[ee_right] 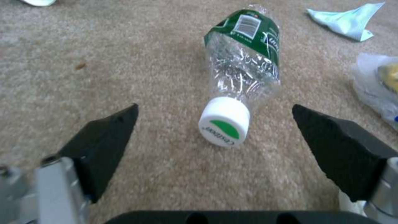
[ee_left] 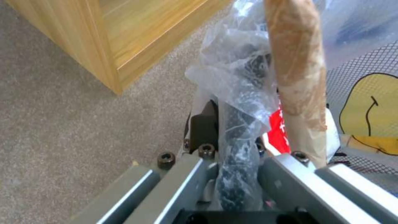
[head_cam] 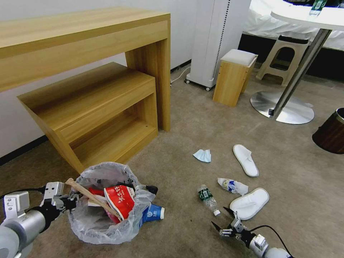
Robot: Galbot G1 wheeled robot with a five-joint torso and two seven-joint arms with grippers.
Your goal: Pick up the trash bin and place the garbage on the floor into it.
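Several wrappers sat in the trash bin [head_cam: 104,204], rim clenched by left gripper [head_cam: 70,201]; right gripper [head_cam: 225,220] gaped near bottle [head_cam: 207,196]; slippers [head_cam: 245,159], mask [head_cam: 202,155] remained.

- We see the floor [head_cam: 200,118] as beige short-pile carpet, matt and slightly rough.
- Beside the trash bin [head_cam: 104,215], lined with crinkly, glossy clear plastic, the bottle [ee_right: 244,71] is crumpled clear plastic with a smooth white cap.
- Near the bottle, the slippers [head_cam: 245,159] look like soft white cloth.
- Behind the bin, the table [head_cam: 82,46] is smooth, light wood-grain.
- The right hand [ee_right: 213,146] has matt black fingers [ee_right: 108,143] on bare metal.
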